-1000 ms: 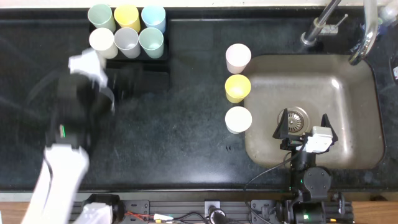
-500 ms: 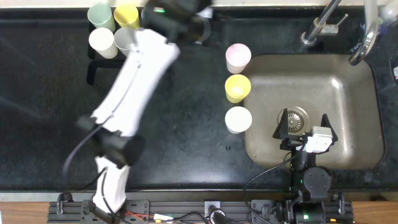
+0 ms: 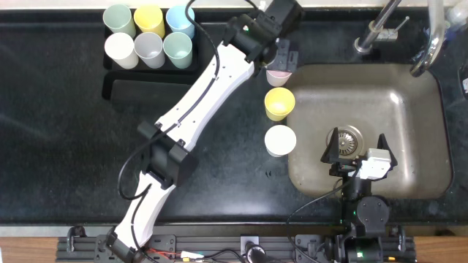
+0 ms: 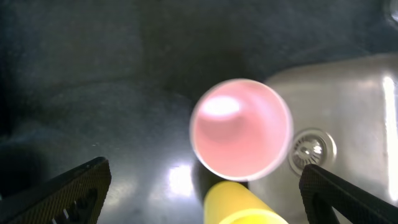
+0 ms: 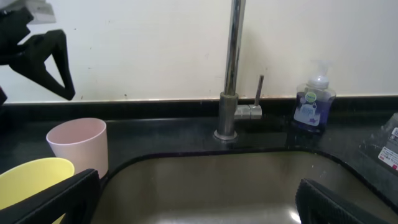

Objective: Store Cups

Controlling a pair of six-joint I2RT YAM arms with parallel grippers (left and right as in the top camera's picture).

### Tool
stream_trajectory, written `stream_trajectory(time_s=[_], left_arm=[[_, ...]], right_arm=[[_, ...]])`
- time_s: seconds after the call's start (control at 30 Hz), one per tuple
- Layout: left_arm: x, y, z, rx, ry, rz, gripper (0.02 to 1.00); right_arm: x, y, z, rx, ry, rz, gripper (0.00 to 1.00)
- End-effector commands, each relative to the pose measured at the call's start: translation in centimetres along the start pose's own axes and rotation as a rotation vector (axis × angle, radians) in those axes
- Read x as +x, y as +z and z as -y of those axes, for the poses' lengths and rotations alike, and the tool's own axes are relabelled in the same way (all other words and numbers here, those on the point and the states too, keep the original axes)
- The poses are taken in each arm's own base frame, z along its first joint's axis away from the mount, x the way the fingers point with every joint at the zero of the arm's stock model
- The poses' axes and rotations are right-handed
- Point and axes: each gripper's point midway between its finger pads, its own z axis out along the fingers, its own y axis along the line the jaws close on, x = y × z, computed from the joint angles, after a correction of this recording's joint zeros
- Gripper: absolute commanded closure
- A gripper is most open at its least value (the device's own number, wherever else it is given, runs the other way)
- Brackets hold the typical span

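Black countertop (image 3: 58, 146) with a steel sink (image 3: 409, 124) set in at the right. Faucet (image 5: 233, 68) and soap bottle (image 5: 316, 102) stand along the back wall.

Left arm is stretched out long on a diagonal from its base at the bottom left, up across the middle, elbow bent mid-counter. Left gripper (image 3: 278, 58) hangs over the pink cup (image 4: 241, 129), fingers spread wide, one on each side of the cup's mouth and clear of the rim.

Pink cup is upright on the counter by the sink's edge. Yellow cup (image 3: 279, 103) sits just beside it, then the white cup (image 3: 280, 140), all three in one column.

Black rack (image 3: 150, 86) at the back left holds six racked cups (image 3: 150, 50) in two rows.

Right arm is folded low over the sink. Right gripper (image 3: 357, 142) is near the drain, fingers wide apart, holding nothing.
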Motion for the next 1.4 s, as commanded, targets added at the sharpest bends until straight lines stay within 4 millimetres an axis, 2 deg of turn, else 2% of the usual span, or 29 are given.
stream_trajectory(time_s=[0.03,0.23,0.63,0.77,0.8,0.83,0.9,0.93,0.97,1.03,1.07,1.13,1.23,1.27,1.33,1.4], left_arm=[[-0.9,2.1,-1.8,-0.029,-0.099,-0.004,0.018],[-0.1,4.3,-2.0,-0.027,-0.131,-0.044,0.018],[1.2,6.5,-1.9,-0.029,-0.159,-0.097,0.018],[1.2,6.6,-1.9,-0.029,-0.159,-0.097,0.027],[1.2,6.6,-1.9,-0.027,-0.159,-0.095,0.104],[1.2,6.6,-1.9,-0.027,-0.161,-0.094,0.264],[1.2,6.6,-1.7,-0.021,-0.162,-0.096,0.77],[1.1,6.6,-1.6,-0.013,-0.163,-0.095,0.947],[1.1,6.6,-1.4,-0.004,-0.164,-0.095,0.982],[0.5,6.2,-0.9,0.023,-0.166,-0.079,0.982],[0.0,5.7,-0.7,0.032,-0.167,-0.065,0.982],[-1.6,3.4,-0.3,0.062,-0.173,-0.013,0.982],[-4.8,-2.1,-1.1,0.096,-0.201,0.103,0.982],[-5.9,-4.6,-1.9,0.1,-0.217,0.149,0.982],[-7.2,-9.5,-4.9,0.067,-0.258,0.219,0.982],[-6.8,-14.4,-9.8,-0.036,-0.368,0.256,0.982]], right_arm=[[0.3,0.0,-0.1,-0.005,0.0,0.0,0.003],[0.3,0.0,-0.1,-0.005,0.0,0.0,0.003],[0.3,0.0,-0.1,-0.005,0.0,0.0,0.005],[0.3,0.0,-0.1,-0.005,0.0,0.0,0.003],[0.3,0.0,-0.1,-0.005,0.0,0.0,0.003],[0.3,0.0,-0.1,-0.005,0.0,0.0,0.003],[0.3,0.0,-0.1,-0.005,0.0,0.0,0.003],[0.3,0.0,-0.1,-0.005,0.0,0.0,0.003],[0.3,0.0,-0.1,-0.005,0.0,0.0,0.003],[0.3,0.0,-0.1,-0.005,0.0,0.0,0.005],[0.3,0.0,-0.1,-0.005,0.0,0.0,0.003],[0.3,0.0,-0.1,-0.005,0.0,0.0,0.003],[0.3,0.0,-0.1,-0.005,0.0,0.0,0.005],[0.3,0.0,-0.1,-0.005,0.0,0.0,0.003],[0.3,0.0,-0.1,-0.005,0.0,0.0,0.003],[0.3,0.0,-0.1,-0.005,0.0,0.0,0.003]])
